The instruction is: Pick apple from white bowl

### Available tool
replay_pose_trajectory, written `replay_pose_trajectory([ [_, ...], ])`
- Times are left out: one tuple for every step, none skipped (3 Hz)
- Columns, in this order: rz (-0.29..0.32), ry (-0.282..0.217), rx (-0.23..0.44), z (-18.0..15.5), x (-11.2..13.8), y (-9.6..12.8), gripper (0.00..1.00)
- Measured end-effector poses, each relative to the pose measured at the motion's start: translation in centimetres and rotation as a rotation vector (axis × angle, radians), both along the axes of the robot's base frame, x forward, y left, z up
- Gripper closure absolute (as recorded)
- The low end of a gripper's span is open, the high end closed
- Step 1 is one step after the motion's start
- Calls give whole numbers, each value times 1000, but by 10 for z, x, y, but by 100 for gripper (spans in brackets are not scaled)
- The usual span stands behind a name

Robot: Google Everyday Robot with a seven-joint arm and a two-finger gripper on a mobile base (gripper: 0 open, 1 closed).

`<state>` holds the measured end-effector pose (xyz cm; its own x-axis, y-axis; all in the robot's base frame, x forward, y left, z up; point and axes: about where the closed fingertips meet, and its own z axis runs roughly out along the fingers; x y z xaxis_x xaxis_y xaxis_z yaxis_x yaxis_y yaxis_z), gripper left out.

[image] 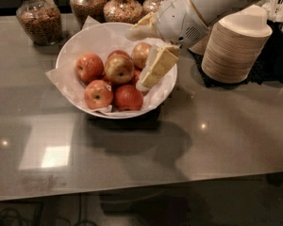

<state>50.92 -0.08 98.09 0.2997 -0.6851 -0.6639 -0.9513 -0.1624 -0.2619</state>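
One view: robot gripper (pixel 136 60) over right half of white bowl (pixel 92 39) w/ apples.
Gripper fingers spread wide, holding nothing; one near bowl's back, other angled down inside its right wall. Apple (pixel 119 68), yellow-green w/ red blush, sits at bowl centre, just left of fingers. Stacked paper bowls (pixel 233 51) right of bowl; jars (pixel 40 20) behind it.

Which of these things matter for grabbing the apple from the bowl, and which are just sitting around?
In the job: the apple, the white bowl, the gripper, open over the bowl's right side.
Just lying about: the other apples, the glass jars, the stacked paper bowls.
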Motion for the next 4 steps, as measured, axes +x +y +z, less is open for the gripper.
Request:
replay_pose_trajectory([
  [28,-1,-6,-7,10,9,21],
  [48,-9,-24,-13,26,18,21],
  [59,-10,-45,-20,42,29,20],
  [69,10,-56,-30,52,40,20],
])
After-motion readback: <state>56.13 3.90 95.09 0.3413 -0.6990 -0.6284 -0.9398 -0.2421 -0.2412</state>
